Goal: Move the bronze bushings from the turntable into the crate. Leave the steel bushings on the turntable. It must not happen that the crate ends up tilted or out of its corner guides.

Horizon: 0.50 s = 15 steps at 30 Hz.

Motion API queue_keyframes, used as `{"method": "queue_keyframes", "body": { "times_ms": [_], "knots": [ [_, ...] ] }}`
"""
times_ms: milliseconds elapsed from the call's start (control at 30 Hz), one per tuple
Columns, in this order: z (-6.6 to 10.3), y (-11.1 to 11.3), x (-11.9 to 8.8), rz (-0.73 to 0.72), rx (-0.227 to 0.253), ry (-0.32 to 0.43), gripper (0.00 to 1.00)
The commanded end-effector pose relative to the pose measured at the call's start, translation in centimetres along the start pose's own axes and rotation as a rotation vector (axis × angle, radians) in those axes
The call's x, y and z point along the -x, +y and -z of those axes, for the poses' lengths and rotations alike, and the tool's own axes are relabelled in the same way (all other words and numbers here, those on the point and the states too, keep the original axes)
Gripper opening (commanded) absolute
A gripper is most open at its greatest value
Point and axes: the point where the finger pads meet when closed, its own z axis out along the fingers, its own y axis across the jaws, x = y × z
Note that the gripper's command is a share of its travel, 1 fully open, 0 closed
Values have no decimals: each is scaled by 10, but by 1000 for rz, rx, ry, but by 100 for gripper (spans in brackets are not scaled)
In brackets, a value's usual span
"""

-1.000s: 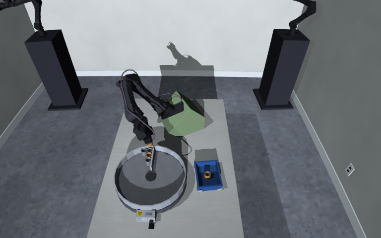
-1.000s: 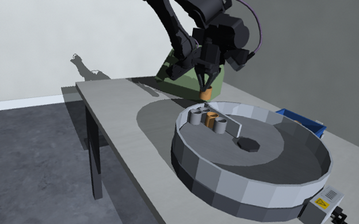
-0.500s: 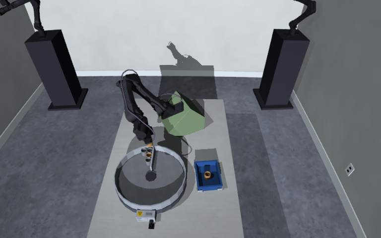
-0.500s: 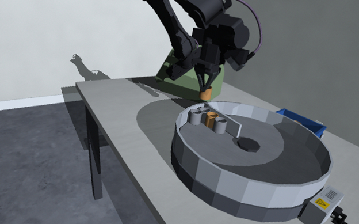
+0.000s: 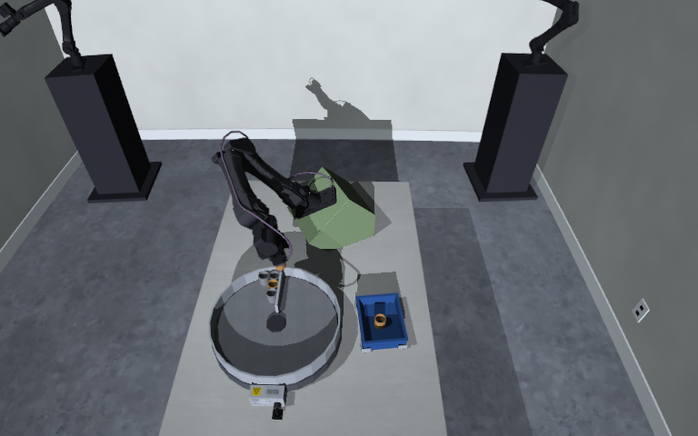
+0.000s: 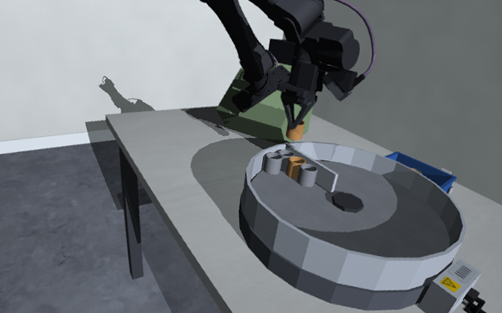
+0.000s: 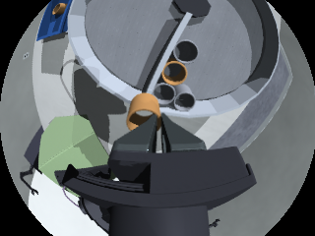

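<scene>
Bronze bushings: short, orange-brown, open-ended cylinders. One bushing (image 5: 280,266) (image 6: 295,130) (image 7: 144,103) is gripped by its wall between the closed fingertips of the gripper (image 5: 280,263) (image 6: 294,126) (image 7: 158,117), near the turntable's rim (image 5: 308,371) (image 6: 341,267) (image 7: 94,64). A second (image 5: 268,284) (image 6: 294,170) (image 7: 175,83) stands on the turntable among three steel bushings (image 5: 271,298) (image 6: 272,165) (image 7: 183,90). The top view shows a third (image 5: 380,324) (image 6: 415,170) (image 7: 60,9) inside the blue crate (image 5: 383,345) (image 6: 421,163) (image 7: 46,33); the exterior view largely hides it. A thin divider (image 5: 280,292) (image 6: 314,166) (image 7: 169,54) and the raised rim bound the cluster
</scene>
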Motion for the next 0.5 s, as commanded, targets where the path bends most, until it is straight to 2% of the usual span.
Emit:
{"method": "queue_keyframes", "body": {
  "times_ms": [0,133,467],
  "knots": [
    [12,3,18,-24,-11,-35,0],
    [12,10,24,-24,-11,-35,0],
    [14,58,67,-31,-11,-46,0]
  ]
}}
